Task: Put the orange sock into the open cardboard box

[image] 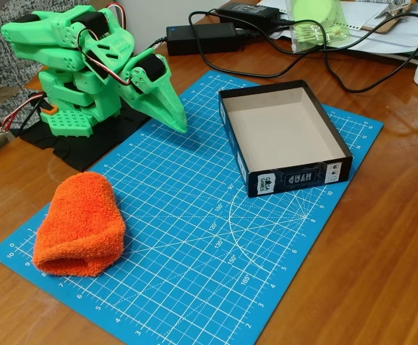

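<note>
Blue cutting mat on wooden table; orange sock well apart from green arm's closed, empty jaws.

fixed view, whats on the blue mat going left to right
orange sock → green arm's pincer, tips closed, over the mat's far edge → open cardboard box, empty

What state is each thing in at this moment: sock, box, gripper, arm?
orange sock: lying flat on the blue cutting mat, untouched, outside the box.
open cardboard box: upright on the mat, open, nothing inside.
gripper: shut, holding nothing, tip pointing down over the mat.
green arm: folded at its base.
</note>
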You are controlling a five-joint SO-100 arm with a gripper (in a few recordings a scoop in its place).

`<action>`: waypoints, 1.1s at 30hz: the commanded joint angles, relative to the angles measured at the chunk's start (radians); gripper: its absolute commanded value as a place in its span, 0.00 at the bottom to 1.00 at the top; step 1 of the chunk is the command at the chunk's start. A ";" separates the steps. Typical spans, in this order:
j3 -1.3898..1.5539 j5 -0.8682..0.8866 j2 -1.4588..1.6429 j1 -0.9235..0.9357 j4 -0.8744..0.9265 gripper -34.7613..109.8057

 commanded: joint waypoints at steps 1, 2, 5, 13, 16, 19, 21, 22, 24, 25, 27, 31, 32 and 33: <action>-0.008 0.075 0.021 0.110 0.040 0.24; -0.008 0.074 0.021 0.109 0.040 0.24; -0.008 0.067 0.021 0.103 0.040 0.24; -0.008 0.066 0.021 0.101 0.040 0.24; -0.008 0.066 0.021 0.101 0.040 0.24; -0.008 0.066 0.021 0.101 0.040 0.24; -0.008 0.066 0.021 0.101 0.040 0.24; -0.008 0.066 0.021 0.101 0.040 0.24; -0.008 0.064 0.020 0.101 0.040 0.24; -0.008 0.063 0.018 0.098 0.038 0.24; -0.009 -0.037 -0.014 0.101 0.005 0.24; -0.242 -0.428 -0.394 0.262 0.008 0.25; -0.325 -0.535 -0.503 0.318 0.052 0.25; -0.383 -0.583 -0.561 0.377 0.074 0.27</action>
